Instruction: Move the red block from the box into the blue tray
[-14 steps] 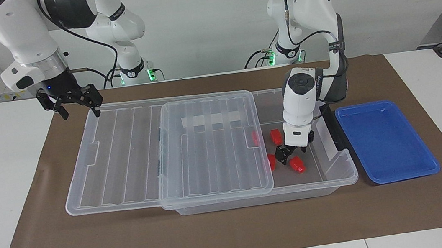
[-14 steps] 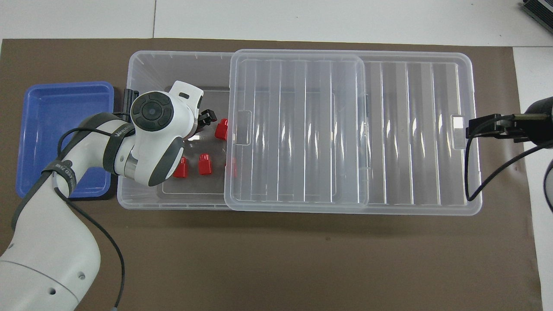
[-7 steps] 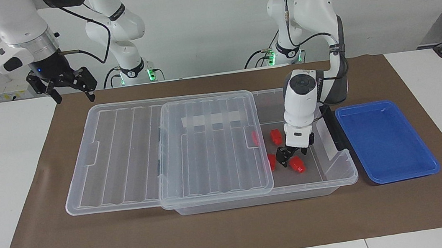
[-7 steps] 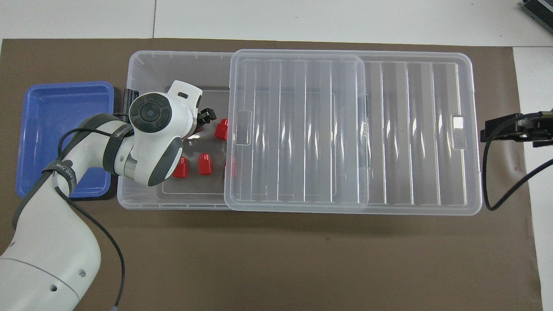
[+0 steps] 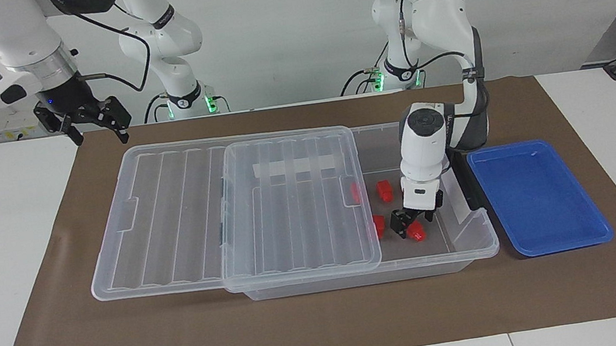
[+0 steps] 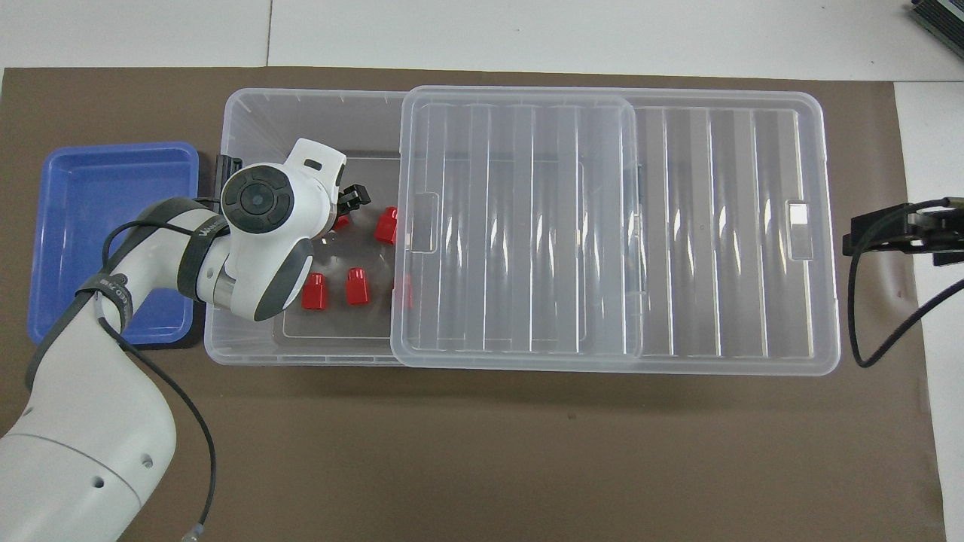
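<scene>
Inside the large clear plastic box [image 5: 472, 238], the left gripper [image 5: 410, 227] straddled a small red plastic block [image 5: 416, 232] (jaws apart); the right gripper [image 5: 83, 123] waited open above the table beside the box.

High facing view toward the robots, steep overhead view from their end; shared: box [image 5: 470, 247], blue tray [image 6: 45, 226].

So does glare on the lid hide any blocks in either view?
Overhead view: bright streaks on the lid, and one red block shows only faintly through it. Facing view: little glare, and that block looks pale through the lid's edge.
</scene>
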Robot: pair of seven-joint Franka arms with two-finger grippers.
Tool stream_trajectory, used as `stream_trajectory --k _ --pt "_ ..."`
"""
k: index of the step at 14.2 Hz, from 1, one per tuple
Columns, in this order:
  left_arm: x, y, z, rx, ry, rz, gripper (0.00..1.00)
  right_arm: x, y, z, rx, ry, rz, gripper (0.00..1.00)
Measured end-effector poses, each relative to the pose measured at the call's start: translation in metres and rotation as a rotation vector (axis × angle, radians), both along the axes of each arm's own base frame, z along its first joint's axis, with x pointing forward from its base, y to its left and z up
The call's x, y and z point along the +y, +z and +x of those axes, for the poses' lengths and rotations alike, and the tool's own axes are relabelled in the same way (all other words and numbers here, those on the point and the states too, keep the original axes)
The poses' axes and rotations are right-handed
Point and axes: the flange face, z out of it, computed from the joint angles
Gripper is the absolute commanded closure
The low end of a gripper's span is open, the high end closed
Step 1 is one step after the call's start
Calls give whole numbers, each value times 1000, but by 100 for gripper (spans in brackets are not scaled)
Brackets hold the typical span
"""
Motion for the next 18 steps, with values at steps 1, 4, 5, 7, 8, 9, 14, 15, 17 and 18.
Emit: stream_trajectory --k 1,4,5,7,8,9,14,15,17,18 --pt "0 0 0 0 0 0 54 0 0 0 1 0 0 0" --pt "0 0 0 0 0 0 100 1 -2 -1 11 2 0 0" --pt "0 0 0 0 0 0 100 2 -3 -1 15 3 0 0" --pt "0 0 0 3 0 2 100 2 -6 -1 21 3 0 0" --pt "0 0 0 11 1 7 100 2 -7 -1 23 3 0 0" --pt "0 2 0 23 3 14 100 2 -7 -1 24 3 0 0" --pt "-8 48 13 97 28 65 100 2 -8 -1 26 3 0 0" --pt "-8 64 15 100 42 58 100 2 -8 -1 26 3 0 0" --pt "-4 100 14 102 73 32 100 2 -8 -1 27 3 0 0" --pt "0 118 10 109 84 34 100 2 -9 -1 27 3 0 0"
